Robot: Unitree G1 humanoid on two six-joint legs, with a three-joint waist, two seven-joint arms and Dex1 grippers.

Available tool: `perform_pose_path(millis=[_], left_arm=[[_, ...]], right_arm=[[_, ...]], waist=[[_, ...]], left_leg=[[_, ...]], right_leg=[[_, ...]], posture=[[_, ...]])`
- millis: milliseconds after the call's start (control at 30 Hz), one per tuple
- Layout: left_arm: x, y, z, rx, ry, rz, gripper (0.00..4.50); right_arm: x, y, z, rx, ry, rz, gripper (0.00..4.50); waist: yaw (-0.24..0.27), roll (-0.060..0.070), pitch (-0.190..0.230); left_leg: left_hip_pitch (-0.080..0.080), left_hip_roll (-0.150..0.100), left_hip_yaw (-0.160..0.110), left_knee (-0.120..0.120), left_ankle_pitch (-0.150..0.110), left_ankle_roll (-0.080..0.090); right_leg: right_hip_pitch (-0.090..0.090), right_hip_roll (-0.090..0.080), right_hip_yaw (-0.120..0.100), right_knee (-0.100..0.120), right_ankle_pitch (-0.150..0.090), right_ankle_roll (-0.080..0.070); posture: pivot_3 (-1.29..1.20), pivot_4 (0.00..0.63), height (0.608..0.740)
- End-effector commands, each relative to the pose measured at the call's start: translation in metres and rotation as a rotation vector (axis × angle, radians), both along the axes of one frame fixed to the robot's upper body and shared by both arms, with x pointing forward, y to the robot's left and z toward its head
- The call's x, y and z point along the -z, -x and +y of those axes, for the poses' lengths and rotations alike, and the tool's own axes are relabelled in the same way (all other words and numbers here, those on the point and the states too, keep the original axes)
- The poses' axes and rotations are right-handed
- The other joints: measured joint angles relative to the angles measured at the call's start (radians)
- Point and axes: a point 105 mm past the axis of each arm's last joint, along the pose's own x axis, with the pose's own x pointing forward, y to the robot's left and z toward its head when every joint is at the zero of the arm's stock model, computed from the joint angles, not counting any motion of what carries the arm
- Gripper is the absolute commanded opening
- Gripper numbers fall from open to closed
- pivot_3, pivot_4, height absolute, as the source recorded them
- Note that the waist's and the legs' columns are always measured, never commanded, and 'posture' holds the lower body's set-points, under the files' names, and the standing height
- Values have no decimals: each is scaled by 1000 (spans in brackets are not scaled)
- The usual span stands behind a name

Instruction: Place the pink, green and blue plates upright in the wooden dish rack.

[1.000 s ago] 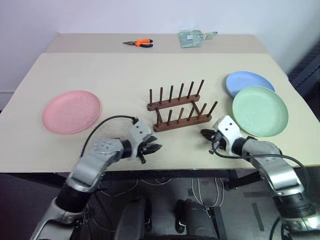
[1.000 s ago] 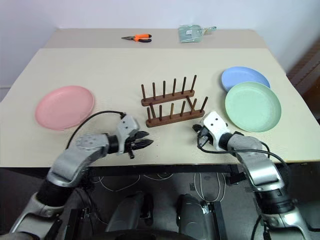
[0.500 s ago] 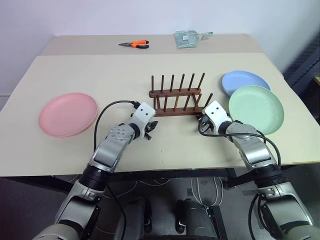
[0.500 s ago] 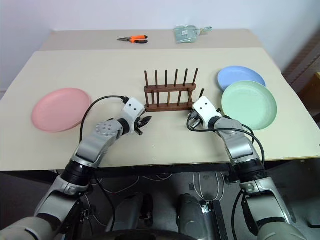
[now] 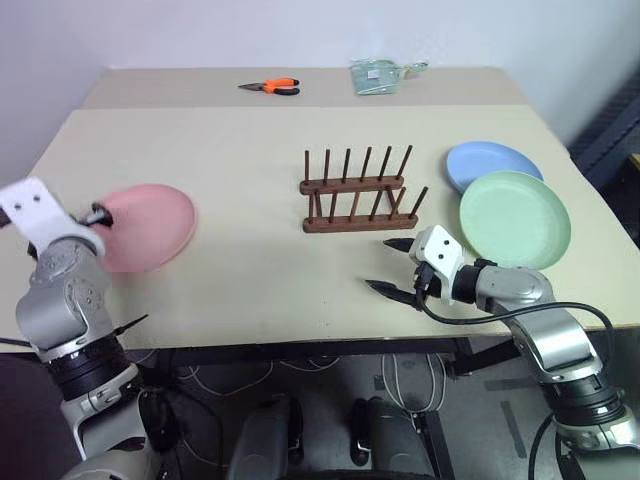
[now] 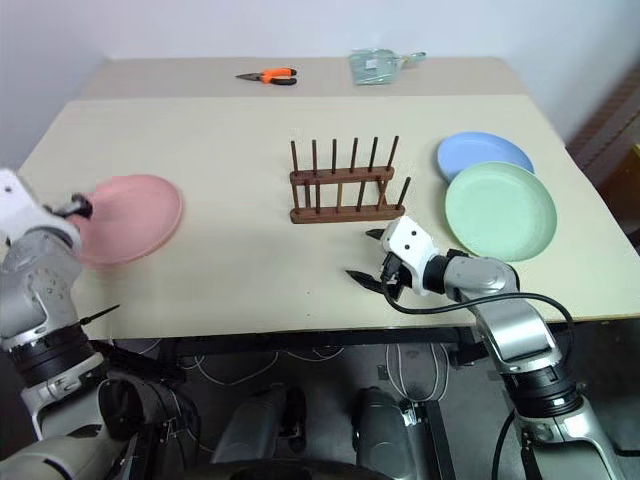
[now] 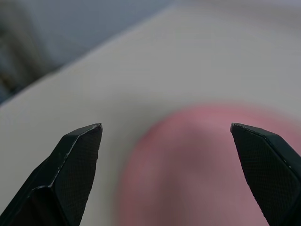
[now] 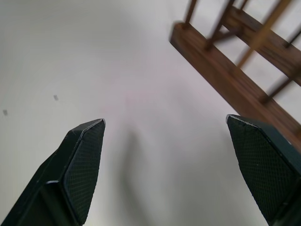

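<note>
Left claw spread wide, empty, above the surface near its left edge at 9 o'clock, fingers pointed at the pink plate. Right claw also wide, empty, hovering near the front edge at 5 o'clock from the rack, apart from it; in the right wrist view one rack rail sits just ahead of the fingertips.

Bare surface between the pink plate and rack, and a clear strip in front of the rack. Pink plate lies flat near the left edge. Green plate flat at the rack's 3 o'clock, close to the right edge; blue plate flat behind it, the two rims meeting or overlapping, cannot tell which.

Rack: dark brown wood, two rails, two rows of thin upright pegs, no plate in it. Plates matte, round, shallow, equal in size.

Orange-handled pliers and a pale green packet at the far edge, 12 o'clock. No writing readable.
</note>
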Motion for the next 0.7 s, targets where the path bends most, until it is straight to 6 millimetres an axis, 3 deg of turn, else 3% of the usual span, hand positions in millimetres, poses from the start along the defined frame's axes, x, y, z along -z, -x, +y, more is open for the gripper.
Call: perform_pose_path(millis=[33,133,167,233,367,467,500,567,700], left_arm=[[4,5,-2,13,99,11,4484],[17,3,-13,78,196,37,4484],[18,4,-13,63,229,22,4246],[19,4,-12,42,262,6,3678],[13,-1,-13,47,261,-20,1695],[-15,-16,-27,155,145,-96,249],[-41,-25,-41,241,53,-167,64],[-90,-37,-77,398,-104,-301,64],[-143,-42,-124,541,-223,-474,64]], right_arm=[[-20,3,13,-60,-34,-58,4201],[-21,4,14,-62,-32,-64,4201],[-20,5,14,-60,-27,-67,4233],[-20,7,13,-54,-21,-75,4242],[-23,6,11,-35,-18,-95,4242],[-30,4,9,-26,-35,-83,4500],[-37,4,11,-37,-43,-99,4500],[-55,3,20,-65,-50,-181,4500],[-90,4,49,-145,-65,-351,4500]], waist=[[6,-2,0],[5,-3,0],[4,-3,0],[4,-2,-1],[1,-2,-1],[3,-3,0],[4,-3,0],[7,-3,0],[1,-3,0]], left_leg=[[0,0,0,0,0,0],[0,0,-1,0,-1,-1],[0,0,-1,0,-1,-1],[0,0,-1,0,-2,-3],[0,0,0,0,-2,-4],[0,0,0,0,-2,-4],[0,0,0,0,-2,-4],[0,-1,0,0,-2,-4],[0,-1,0,-1,-2,-4]], right_leg=[[0,0,0,0,0,0],[0,-1,0,0,0,0],[0,-1,0,-1,0,0],[0,-1,0,0,0,0],[0,-1,0,0,0,0],[0,0,0,0,0,0],[0,0,0,0,0,0],[0,-1,0,0,0,0],[0,-1,0,-1,0,0]], posture=[[0,150,740],[0,150,740],[0,150,740],[0,150,740],[0,150,740],[0,150,740],[0,150,740],[0,150,740],[0,150,740]])
